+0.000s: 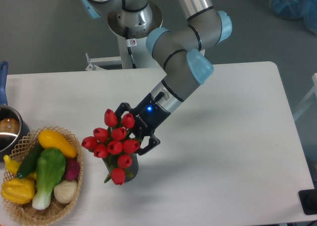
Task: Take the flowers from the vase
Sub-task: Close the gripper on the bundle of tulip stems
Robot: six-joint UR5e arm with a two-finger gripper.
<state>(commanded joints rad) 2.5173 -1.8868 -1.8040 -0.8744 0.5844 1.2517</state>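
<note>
Flowers [114, 145] sit in vase [130, 172] on bench [228, 151], near basket [47, 213]. Claw [132, 137] comes in from the side w/ jaws either side of the bunch, prob to catch stems; whether it's clamped, can't tell

I see the flowers [115, 142] standing in the vase [130, 170] near the table's [233, 151] middle, my gripper [134, 132] just right and behind them. The basket [29, 213] sits at near left, the pot [9, 132] behind it.
</note>
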